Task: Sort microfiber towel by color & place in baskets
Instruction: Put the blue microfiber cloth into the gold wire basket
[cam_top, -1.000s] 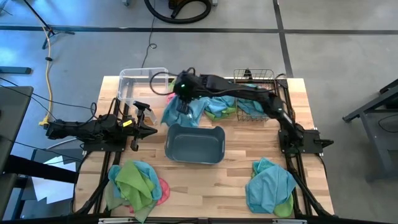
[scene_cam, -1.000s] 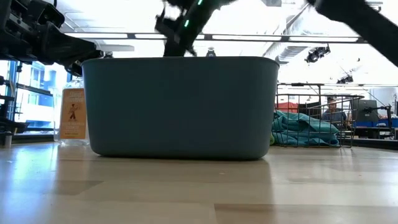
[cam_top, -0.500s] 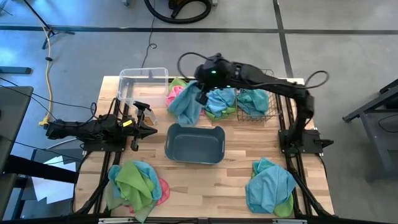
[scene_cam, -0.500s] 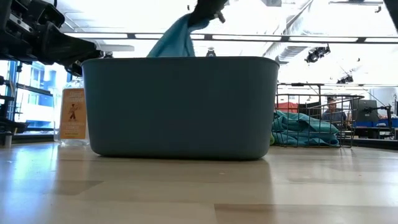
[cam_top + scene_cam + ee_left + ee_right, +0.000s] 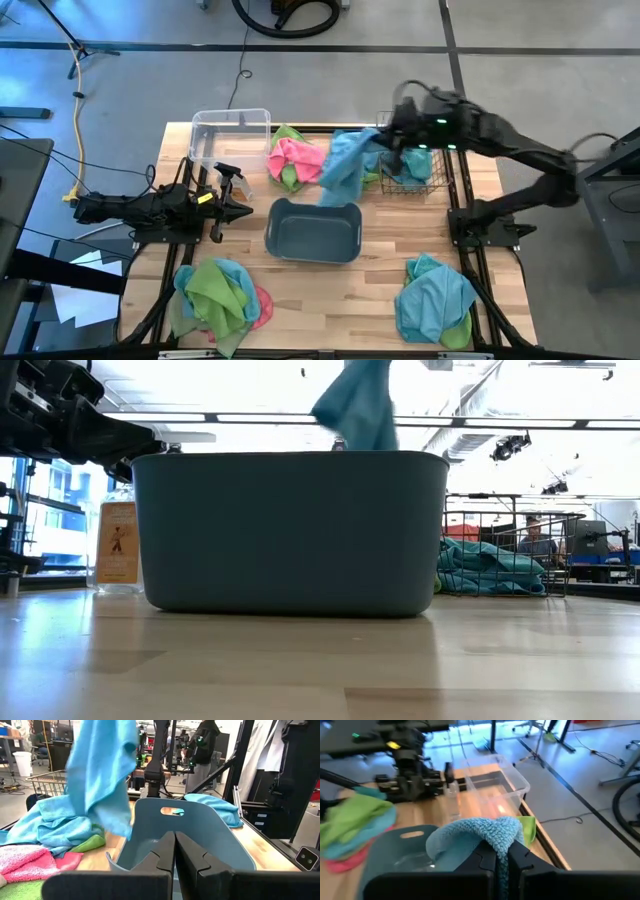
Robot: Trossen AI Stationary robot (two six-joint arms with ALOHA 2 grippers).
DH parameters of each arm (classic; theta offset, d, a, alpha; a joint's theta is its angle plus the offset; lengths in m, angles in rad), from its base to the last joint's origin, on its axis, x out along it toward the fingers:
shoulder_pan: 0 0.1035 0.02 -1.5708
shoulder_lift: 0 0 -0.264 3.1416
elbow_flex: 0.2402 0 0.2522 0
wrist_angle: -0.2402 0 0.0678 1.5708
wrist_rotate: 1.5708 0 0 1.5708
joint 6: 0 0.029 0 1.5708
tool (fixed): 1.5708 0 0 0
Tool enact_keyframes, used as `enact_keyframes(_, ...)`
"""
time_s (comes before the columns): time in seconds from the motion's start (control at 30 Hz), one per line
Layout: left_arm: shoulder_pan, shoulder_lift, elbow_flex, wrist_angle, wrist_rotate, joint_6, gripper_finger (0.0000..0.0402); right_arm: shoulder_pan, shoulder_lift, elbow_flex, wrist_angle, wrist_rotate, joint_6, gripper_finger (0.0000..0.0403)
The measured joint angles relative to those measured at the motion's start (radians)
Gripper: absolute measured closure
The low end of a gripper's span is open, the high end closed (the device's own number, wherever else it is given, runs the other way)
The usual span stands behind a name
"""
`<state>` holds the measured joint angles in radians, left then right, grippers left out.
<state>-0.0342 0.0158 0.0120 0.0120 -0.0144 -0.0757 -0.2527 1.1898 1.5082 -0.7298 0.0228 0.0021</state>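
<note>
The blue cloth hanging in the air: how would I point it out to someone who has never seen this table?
Start at the wooden table and find the grey-blue tub in its middle. Just beyond the tub, toward the wire basket, the right gripper is shut on a light blue towel that dangles in the air. Every other towel lies in a heap on the table or in the basket; this one alone hangs.

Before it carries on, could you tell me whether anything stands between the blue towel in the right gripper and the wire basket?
Nothing visible does: the right gripper holds the blue towel in the air beside the wire basket, whose top is open.
</note>
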Motion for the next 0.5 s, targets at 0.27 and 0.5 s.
enact_keyframes(0.27, 0.0, 0.0, 0.0, 0.0, 0.0, 0.0, 0.0401, 0.0, -0.252, -0.061, -0.164, -0.177, 0.146, 0.0403)
enact_keyframes(0.5, 0.0, 0.0, 0.0, 0.0, 0.0, 0.0, 0.0402, 0.025, -0.397, -0.143, -0.284, -0.315, 0.273, 0.0403)
